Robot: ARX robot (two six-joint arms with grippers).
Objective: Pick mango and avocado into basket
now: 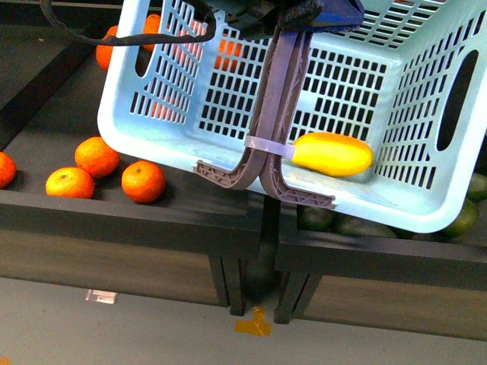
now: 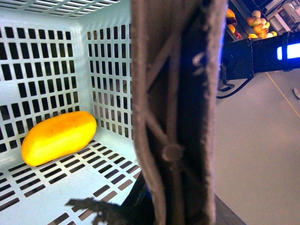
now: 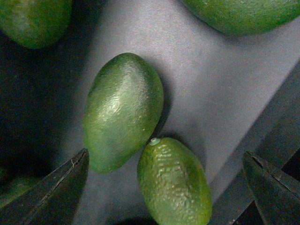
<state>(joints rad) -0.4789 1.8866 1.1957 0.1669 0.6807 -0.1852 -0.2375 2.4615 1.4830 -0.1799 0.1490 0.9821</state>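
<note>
**Mango in the hanging basket, avocado under a wide pincer**

Nearest the lens: two brown handles (image 2: 173,117), pressed together and filling the middle of the left wrist view. Clamped at their upper end by the left pincer (image 1: 289,29), closed around both. A white band (image 1: 270,146) wrapped round the pair well below the grip.

Below that pincer, the mango (image 1: 332,153): yellow shading to orange, lying on its side on the slotted floor of the basket (image 1: 129,141). Just beside the lower end of the handles, tucked where the floor meets a lattice wall. Basket light teal, tilted, hanging from the pincer over the dark counter (image 1: 114,217). Contact between basket and counter impossible to tell.

The avocado (image 3: 174,183): dark green, dull pebbled skin, lying on the counter between the spread fingers (image 3: 61,187) of the right pincer (image 3: 166,151). Pincer wide, both fingers clear of the fruit, nothing held. A second avocado (image 3: 123,111) just past the fingertips, touching the first near its stem end. More green fruit (image 3: 33,21) farther out from that pincer, only partly in view.

Outward from the left pincer: a black cable (image 1: 114,38) looping off to its left across the basket's rim. Tangerines (image 1: 99,156) loose on the counter, down and to the left of the pincer, with more showing through the lattice. Green fruit (image 1: 466,219) half hidden under the basket's right corner. Beneath the counter, grey floor (image 1: 114,334) with a yellow tape mark (image 1: 253,327).
</note>
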